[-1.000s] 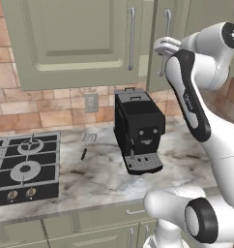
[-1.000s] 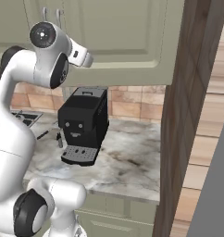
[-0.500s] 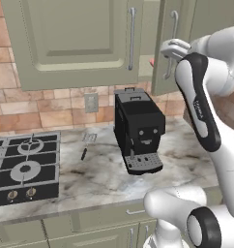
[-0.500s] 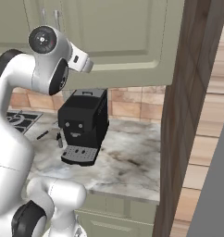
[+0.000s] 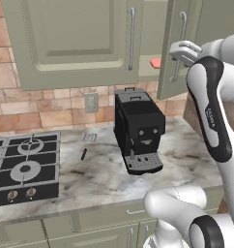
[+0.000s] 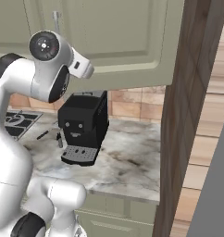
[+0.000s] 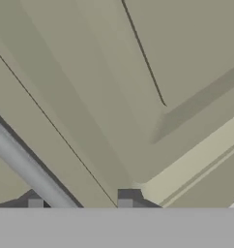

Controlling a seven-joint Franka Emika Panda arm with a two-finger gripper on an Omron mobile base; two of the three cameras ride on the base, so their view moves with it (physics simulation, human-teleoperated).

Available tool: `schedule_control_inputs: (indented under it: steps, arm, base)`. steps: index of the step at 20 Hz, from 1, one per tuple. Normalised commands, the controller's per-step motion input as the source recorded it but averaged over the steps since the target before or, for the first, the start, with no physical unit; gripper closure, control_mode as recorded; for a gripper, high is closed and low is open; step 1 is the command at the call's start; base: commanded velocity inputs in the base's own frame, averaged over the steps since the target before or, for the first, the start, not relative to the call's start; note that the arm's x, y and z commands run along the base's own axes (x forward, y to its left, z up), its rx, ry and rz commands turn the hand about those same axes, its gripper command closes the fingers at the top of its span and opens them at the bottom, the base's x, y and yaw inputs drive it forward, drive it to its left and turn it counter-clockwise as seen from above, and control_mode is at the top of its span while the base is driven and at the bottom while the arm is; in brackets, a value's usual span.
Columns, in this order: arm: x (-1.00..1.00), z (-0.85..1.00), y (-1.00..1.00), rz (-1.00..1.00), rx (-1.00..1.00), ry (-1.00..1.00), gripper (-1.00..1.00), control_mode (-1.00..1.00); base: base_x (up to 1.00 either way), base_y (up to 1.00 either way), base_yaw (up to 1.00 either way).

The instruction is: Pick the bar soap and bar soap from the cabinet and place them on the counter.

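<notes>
Black coffee machine (image 5: pixel 138 129) under cabinet (image 5: pixel 80 43); gripper (image 7: pixel 80 203) clasping door handle (image 7: pixel 29 169).

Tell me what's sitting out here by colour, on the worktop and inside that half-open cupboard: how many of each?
Black: 3 – coffee machine, gas hob, small dark utensil
Coral-red: 1 – bar soap on the cupboard shelf
Total: 4

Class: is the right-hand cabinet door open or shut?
Partly open. The door swings out from the cabinet, and a red soap shows through the gap.
</notes>
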Motion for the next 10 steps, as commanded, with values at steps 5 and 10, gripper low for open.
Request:
schedule_control_inputs:
  steps: [5,10]
  arm:
    - [-0.25,0.00,-0.59,0.00,0.08,0.00,1.00,-1.00]
    - [-0.23,0.00,-0.62,0.00,0.08,0.00,1.00,-1.00]
  base:
    - [0.00,0.00,0.00]
    - [0.00,0.00,0.00]
